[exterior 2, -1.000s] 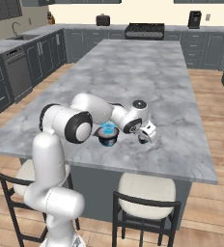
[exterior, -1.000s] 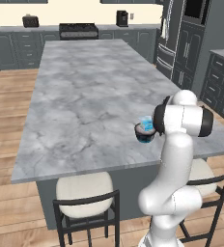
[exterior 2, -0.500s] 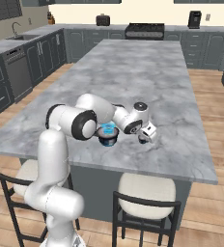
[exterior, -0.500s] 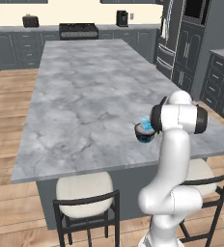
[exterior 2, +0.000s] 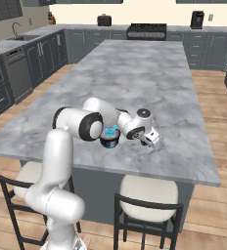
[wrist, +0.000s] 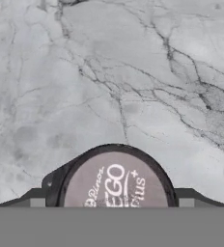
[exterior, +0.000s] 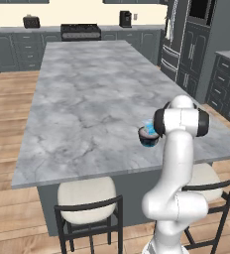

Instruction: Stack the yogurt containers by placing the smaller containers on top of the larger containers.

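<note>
grey marble island counter (exterior: 87, 109), two cushioned stools (exterior 2: 147, 193), stove (exterior: 80, 31), dark cabinets (exterior 2: 12, 73), wood floor (exterior: 8, 99)

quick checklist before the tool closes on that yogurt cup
1. Round dark cup sits between the fingers in the hand view: ok.
2. Cup upright, lid facing the camera: ok.
3. Tool low over the island counter near its front edge: ok.
4. Fingers touching the cup's sides: cannot tell.
5. Stack beside the arm, blue pack on a dark cup: ok.
6. Marble around the cup free of obstacles: ok.
</note>
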